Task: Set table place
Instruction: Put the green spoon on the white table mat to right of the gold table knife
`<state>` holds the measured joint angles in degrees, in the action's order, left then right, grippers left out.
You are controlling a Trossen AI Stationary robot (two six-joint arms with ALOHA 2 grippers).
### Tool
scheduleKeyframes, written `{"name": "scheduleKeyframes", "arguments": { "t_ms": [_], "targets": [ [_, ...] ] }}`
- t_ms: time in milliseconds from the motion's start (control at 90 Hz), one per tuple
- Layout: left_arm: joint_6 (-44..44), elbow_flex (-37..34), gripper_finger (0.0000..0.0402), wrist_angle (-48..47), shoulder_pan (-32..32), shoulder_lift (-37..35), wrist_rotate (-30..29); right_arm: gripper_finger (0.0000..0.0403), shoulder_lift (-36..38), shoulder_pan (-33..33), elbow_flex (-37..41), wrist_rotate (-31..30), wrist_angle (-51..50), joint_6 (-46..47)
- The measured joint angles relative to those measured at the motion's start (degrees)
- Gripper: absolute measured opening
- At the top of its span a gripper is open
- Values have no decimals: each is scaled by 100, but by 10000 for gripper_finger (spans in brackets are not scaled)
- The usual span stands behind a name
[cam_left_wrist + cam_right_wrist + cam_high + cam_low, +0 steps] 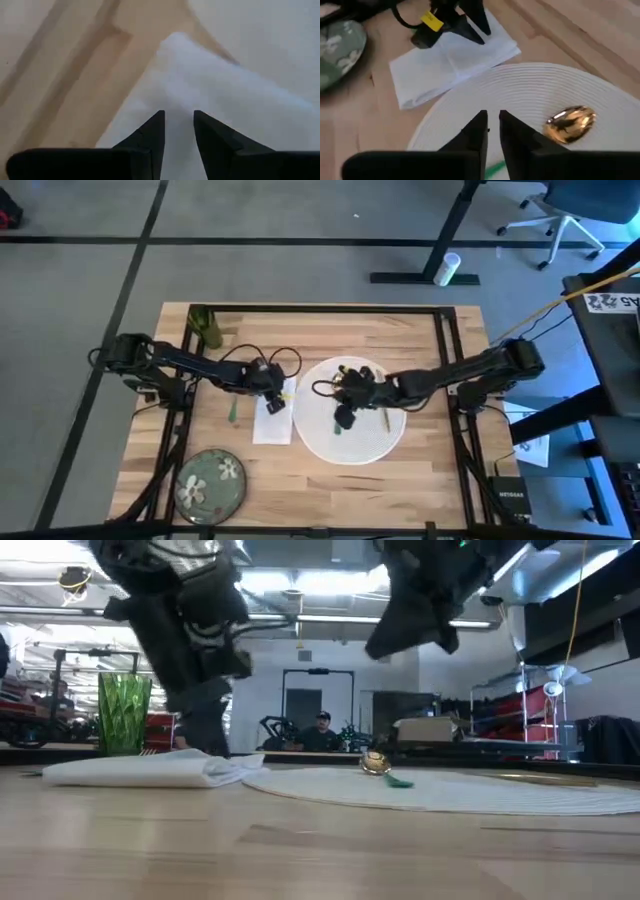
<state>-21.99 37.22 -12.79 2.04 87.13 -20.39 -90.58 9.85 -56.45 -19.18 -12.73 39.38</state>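
Observation:
The white napkin (273, 420) lies flat on the table (400, 480), just left of the round white placemat (352, 415). My left gripper (276, 396) points down onto the napkin, its fingers a little apart. My right gripper (345, 416) hangs shut above the placemat, touching nothing. The bowl of a gold-coloured utensil (570, 124) rests on the placemat, with a small green piece (398, 780) beside it. A green utensil (233, 409) lies left of the napkin. The green floral plate (210, 480) sits near left, and the green cup (205, 328) stands far left. My left gripper comes at the napkin from above, its fingers (152, 135) pointing down on the part toward the table's far side (178, 97). Whether the narrow gap between the two fingers holds any cloth, one layer or several, I cannot tell. The napkin stays lying on the table.
A black frame (445, 360) runs along the table's edges. A gold stick-like piece (386, 418) lies on the placemat's right part. Bare wood shows at the near right. A person sits in the room beyond the table (322, 730).

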Motion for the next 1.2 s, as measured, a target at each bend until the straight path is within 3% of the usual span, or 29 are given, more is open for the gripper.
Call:
{"name": "scheduleKeyframes", "arguments": {
  "t_ms": [500, 1067, 1200],
  "targets": [
    [183, -128, 88, 497, -260, 0, 5, 69, -1116, -14, -245, 150, -485, 1399],
    [206, -128, 88, 461, -286, 2, 5, 69, -1678, -252, -407, 188, -739, 1426],
    [206, -128, 88, 476, -286, 2, 4, 50, -1758, -250, -411, 197, -681, 1420]
  ]
}}
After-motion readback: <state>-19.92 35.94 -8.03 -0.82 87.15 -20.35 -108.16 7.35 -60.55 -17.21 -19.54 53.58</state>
